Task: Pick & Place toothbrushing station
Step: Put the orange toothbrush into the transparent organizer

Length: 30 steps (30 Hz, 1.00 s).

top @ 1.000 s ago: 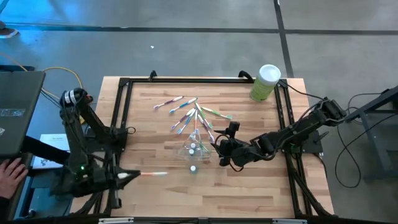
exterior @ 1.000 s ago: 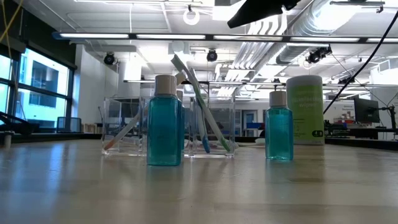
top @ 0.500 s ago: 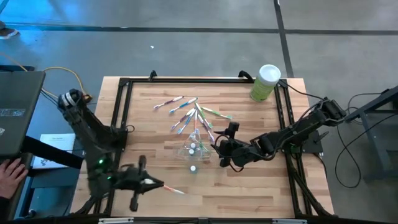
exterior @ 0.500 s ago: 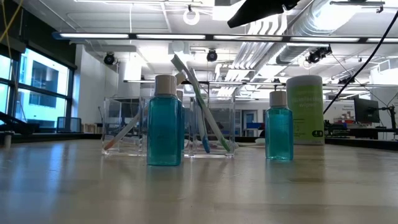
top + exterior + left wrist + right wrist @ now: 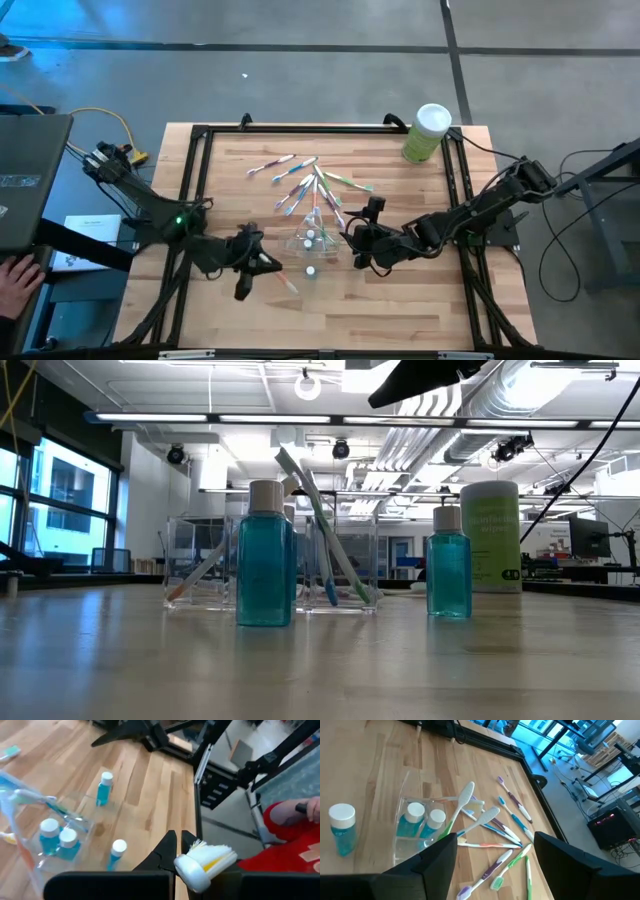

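Clear plastic makes up the holder [image 5: 310, 243], which stands near the middle of the worktop [image 5: 400, 300] with two small blue bottles [image 5: 422, 820] and a few leaning toothbrushes inside it. A third small bottle [image 5: 312, 270] stands on the wood just in front of the holder, and a loose fan of pastel toothbrushes [image 5: 300, 180] lies behind it, toward the far edge.

The left hand [image 5: 262, 270] hovers just to the left of the holder, clenched on a toothbrush [image 5: 283, 282] whose handle sticks out toward the lone bottle; the left wrist view shows the white bristle head [image 5: 205, 860] pinched at the fingers. The right hand [image 5: 358, 250] waits just to the right of the holder, its fingers spread and gripping nothing.

By my judgement the brushes are light, stiff and thin, and their smooth handles could twist in a pinch; a hold across the thicker handle near the middle should steady them best. The holder looks light and slick-walled, so a nudge from a brush tip could slide or tip it. The bottles are small and top-heavy enough to topple.

A green canister [image 5: 426, 133] stands at the far right corner; the low view shows pale print on it too faint to read. No other writing can be made out.
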### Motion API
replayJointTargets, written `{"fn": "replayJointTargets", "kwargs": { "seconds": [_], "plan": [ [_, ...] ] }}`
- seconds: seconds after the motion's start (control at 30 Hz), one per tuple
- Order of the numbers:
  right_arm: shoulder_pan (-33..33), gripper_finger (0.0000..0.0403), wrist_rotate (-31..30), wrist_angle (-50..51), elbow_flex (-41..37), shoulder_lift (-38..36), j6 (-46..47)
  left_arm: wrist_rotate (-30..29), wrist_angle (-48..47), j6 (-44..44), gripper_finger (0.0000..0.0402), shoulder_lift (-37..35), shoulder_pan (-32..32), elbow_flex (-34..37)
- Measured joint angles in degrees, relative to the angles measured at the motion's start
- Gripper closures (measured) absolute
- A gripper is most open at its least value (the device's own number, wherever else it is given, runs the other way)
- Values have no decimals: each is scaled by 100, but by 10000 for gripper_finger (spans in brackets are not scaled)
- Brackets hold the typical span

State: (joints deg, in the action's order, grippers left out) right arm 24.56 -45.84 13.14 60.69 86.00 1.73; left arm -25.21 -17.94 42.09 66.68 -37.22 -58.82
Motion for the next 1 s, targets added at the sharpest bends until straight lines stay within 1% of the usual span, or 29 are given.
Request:
{"fn": "replayJointTargets", "kwargs": {
  "seconds": [0.1, 0.17, 0.27, 0.4, 0.47, 0.63, 1.0],
  "plan": [
    [-50, 147, 2, 2, 0, 0, -6, 239, -481, 2, 398, 0, 151, -181],
    [-96, 147, 13, 3, 0, 0, -25, 273, -667, 59, 398, 2, 261, -208],
    [-178, 147, 187, 3, 0, 1, -32, 280, -1083, 131, 398, 2, 470, -268],
    [-300, 147, 455, 4, -2, 2, -35, 290, -1326, 140, 396, 1, 775, -283],
    [-356, 147, 562, 5, -2, 2, -37, 418, -1402, 143, 394, -22, 904, -283],
    [-431, 147, 579, -52, -68, 2, -39, 496, -1856, 127, 396, -60, 1191, -287],
    [-688, 147, 597, -276, -396, 3, -39, 433, -1913, -469, 396, -84, 1895, -287]
  ]
}}
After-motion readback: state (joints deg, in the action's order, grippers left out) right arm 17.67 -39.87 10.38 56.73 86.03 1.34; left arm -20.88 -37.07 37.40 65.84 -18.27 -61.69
